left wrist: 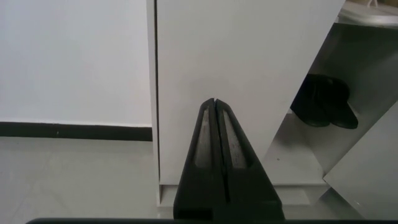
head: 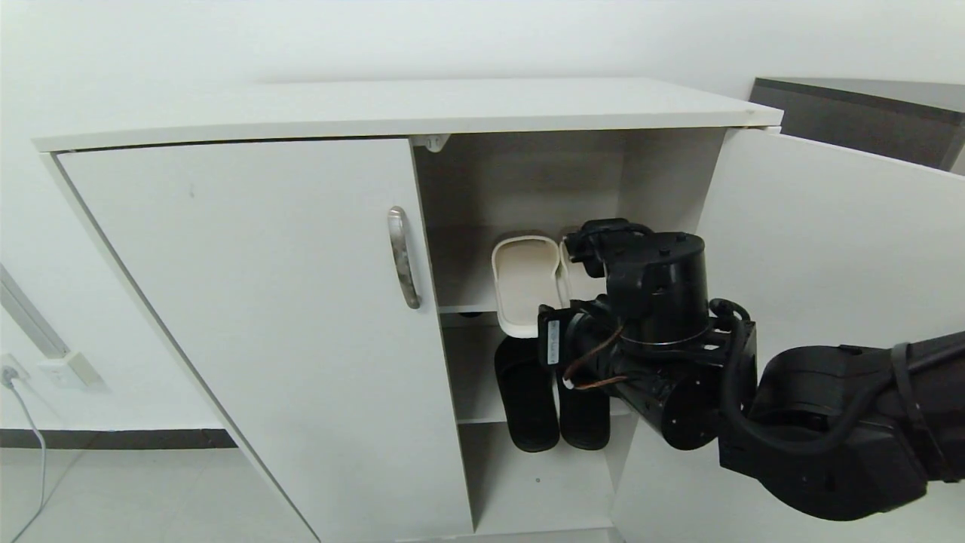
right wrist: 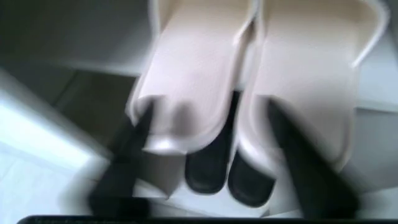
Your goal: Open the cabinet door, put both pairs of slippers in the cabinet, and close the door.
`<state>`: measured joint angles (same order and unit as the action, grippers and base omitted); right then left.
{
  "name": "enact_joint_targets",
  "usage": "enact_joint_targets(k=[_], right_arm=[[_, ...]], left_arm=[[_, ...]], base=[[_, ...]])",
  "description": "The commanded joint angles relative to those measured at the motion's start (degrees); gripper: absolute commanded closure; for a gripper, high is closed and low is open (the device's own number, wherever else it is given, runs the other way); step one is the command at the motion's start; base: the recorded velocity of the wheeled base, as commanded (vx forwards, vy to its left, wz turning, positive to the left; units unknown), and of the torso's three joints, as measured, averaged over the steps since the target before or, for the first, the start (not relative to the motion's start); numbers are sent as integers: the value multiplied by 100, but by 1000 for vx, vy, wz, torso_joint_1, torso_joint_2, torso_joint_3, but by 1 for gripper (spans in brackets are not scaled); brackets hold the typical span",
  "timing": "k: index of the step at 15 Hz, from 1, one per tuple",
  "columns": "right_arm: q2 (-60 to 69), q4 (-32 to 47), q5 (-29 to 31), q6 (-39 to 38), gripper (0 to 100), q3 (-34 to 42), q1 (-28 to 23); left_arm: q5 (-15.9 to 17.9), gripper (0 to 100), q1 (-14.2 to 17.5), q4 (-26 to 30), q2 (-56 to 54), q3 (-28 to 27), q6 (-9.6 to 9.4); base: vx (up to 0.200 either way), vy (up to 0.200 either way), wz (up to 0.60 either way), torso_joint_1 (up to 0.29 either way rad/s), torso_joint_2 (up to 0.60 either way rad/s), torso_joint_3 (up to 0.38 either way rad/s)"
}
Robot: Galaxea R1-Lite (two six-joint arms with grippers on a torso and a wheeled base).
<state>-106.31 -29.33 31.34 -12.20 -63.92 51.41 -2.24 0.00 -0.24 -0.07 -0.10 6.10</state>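
Inside the cabinet (head: 392, 113), our right gripper (right wrist: 210, 118) holds its fingers apart on either side of the cream slippers (head: 525, 283), above the black pair (head: 528, 407). Our left gripper (left wrist: 214, 109) has its fingers pressed together.

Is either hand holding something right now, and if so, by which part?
Apparently nothing. The right hand is open at the near ends of the white slippers, not clamping them. The left hand is shut and empty.
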Motion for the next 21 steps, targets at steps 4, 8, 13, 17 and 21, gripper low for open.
enact_joint_targets(k=[4, 8, 13, 17, 21], right_arm=[[-91, -20, 12, -1, 100, 107, 71], [-109, -196, 21, 7, 100, 213, 80], [-153, -205, 47, 7, 100, 222, 273], [-232, -205, 47, 7, 100, 222, 265], [-223, -205, 47, 7, 100, 239, 273]], left_arm=[[-13, 100, 0, -2, 7, 1, 6], [-13, 100, 0, -2, 7, 1, 6], [5, 100, 0, -2, 7, 1, -12], [5, 100, 0, -2, 7, 1, -12], [5, 100, 0, -2, 7, 1, -12]], base=[[0, 0, 0, 0, 0, 0], [0, 0, 0, 0, 0, 0], [-80, 0, 0, 3, 1, 1], [-200, 0, 0, 3, 2, 2], [-200, 0, 0, -4, 1, 1]])
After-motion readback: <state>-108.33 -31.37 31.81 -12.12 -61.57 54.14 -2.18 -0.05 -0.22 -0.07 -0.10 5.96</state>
